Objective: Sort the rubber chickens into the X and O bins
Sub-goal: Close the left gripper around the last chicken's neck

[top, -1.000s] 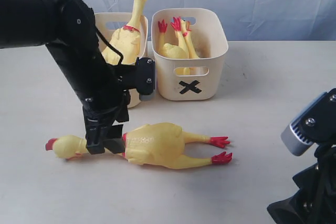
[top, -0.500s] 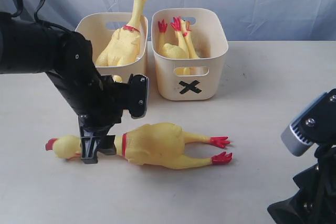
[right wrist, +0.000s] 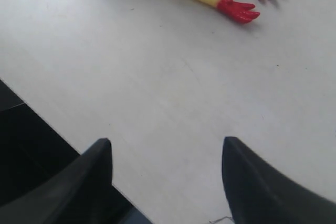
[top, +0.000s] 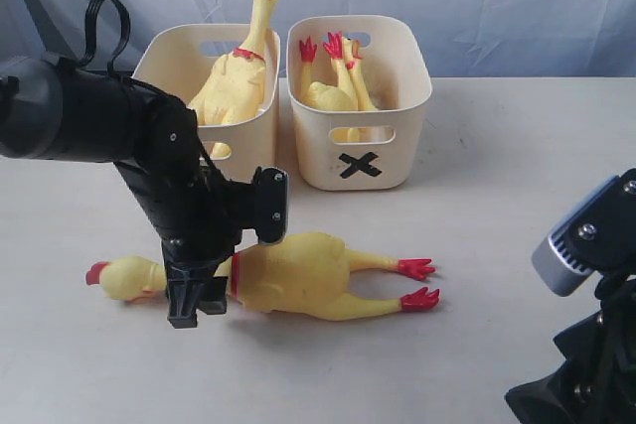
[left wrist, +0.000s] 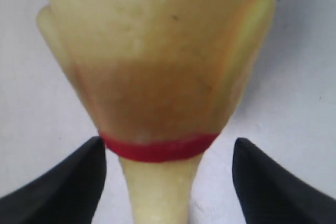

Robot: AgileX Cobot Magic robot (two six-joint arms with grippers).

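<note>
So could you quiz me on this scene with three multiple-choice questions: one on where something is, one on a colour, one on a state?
1. Where is the chicken that is outside the bins?
A. standing on a bin rim
B. lying on the table in front of them
C. hanging from the right arm
2. What colour is its neck band?
A. blue
B. green
C. red
3. How is the left end effector?
A. open around the neck
B. shut on the feet
C. inside a bin
Answers: B, it lies flat on the table; C, the left wrist view shows red; A, its fingers stand apart with the neck between.
</note>
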